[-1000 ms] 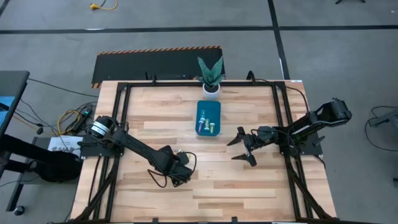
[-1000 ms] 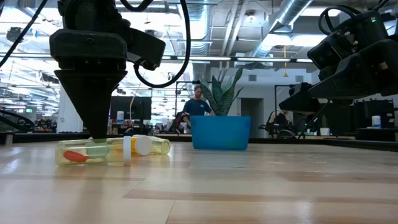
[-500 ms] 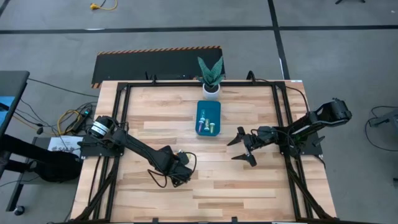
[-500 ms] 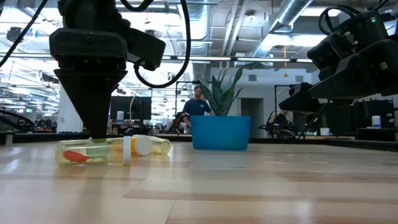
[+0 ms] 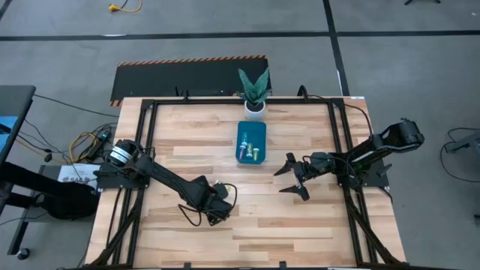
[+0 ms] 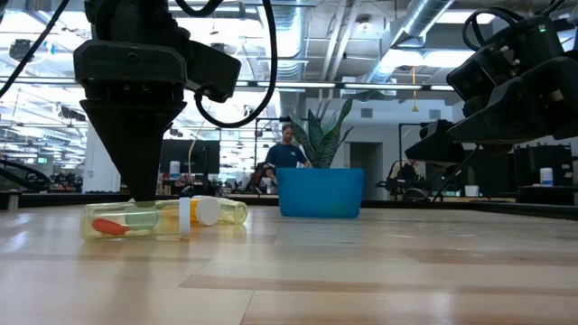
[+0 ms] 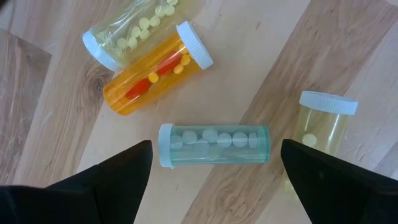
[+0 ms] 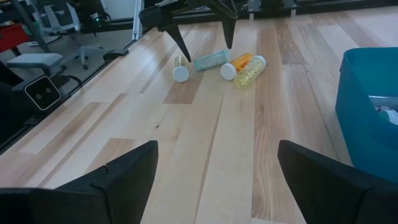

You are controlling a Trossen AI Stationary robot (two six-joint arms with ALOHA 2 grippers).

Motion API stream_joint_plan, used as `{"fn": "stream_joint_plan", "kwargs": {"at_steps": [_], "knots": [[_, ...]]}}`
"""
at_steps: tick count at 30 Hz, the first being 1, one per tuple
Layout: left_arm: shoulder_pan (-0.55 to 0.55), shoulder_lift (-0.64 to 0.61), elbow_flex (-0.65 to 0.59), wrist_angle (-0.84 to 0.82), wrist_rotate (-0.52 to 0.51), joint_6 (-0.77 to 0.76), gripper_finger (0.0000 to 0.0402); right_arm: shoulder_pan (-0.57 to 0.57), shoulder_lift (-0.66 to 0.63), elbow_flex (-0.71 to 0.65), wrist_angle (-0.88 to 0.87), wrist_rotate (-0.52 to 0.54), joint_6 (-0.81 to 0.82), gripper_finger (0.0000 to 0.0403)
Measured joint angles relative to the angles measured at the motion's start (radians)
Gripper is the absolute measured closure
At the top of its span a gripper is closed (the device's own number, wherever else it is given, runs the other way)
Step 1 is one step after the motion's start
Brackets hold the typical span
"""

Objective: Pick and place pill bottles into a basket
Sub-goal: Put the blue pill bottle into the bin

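Four pill bottles lie on their sides on the wooden table near its front. In the left wrist view they are a green one [image 7: 214, 142], an orange one [image 7: 155, 71], a yellow one [image 7: 134, 28] and a pale yellow one [image 7: 323, 121]. My left gripper [image 7: 216, 149] is open and points down, one finger at each end of the green bottle, touching nothing. It also shows in the high view [image 5: 213, 208]. The teal basket [image 5: 243, 142] holds several bottles. My right gripper [image 5: 282, 182] is open and empty, right of the basket's near end.
A white pot with a green plant [image 5: 254, 97] stands just beyond the basket at the table's far edge. Bare wood lies between the bottle cluster [image 8: 214, 62] and the basket [image 8: 367, 87]. A person [image 6: 287, 153] shows in the room behind.
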Motion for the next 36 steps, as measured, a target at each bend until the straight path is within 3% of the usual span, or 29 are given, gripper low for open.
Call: {"fn": "stream_joint_plan", "kwargs": {"at_steps": [36], "knots": [[0.004,-0.001,-0.068,0.104,0.026,0.015,0.0056,0.000,0.000,0.000,0.001,0.000,0.000,0.0076]]}}
